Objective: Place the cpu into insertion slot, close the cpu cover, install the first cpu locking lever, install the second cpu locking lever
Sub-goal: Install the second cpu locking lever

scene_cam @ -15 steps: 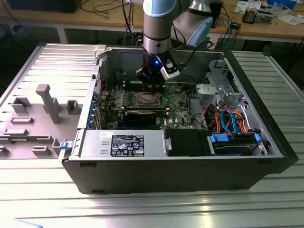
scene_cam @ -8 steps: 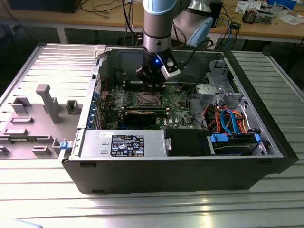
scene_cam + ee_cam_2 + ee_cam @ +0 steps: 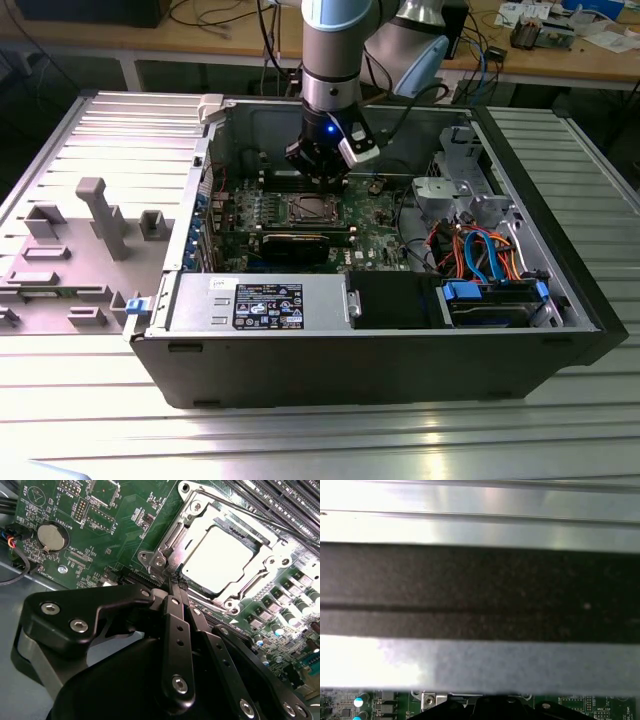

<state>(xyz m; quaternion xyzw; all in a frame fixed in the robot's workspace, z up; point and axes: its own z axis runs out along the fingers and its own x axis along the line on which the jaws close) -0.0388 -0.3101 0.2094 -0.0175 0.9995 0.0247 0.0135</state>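
In the second wrist view the cpu [image 3: 217,557] lies flat in the insertion slot [image 3: 150,557], its silver top showing through the cut-out of the cpu cover [image 3: 197,517], which lies down over it. A thin locking lever [image 3: 240,511] runs along the socket's edge beside the memory slots. My gripper [image 3: 175,584] is shut, its tips at one corner of the socket; I cannot tell whether they press on a lever end. The exterior view shows the gripper [image 3: 322,182] low inside the open computer case, just behind the insertion slot [image 3: 308,208].
A black graphics card [image 3: 295,243] lies in front of the socket. Memory slots [image 3: 280,500] and a coin battery [image 3: 51,536] flank it. The power supply [image 3: 260,303], drive cage and cables [image 3: 480,250] fill the case front and the exterior view's right. Grey fixtures [image 3: 100,215] stand outside.
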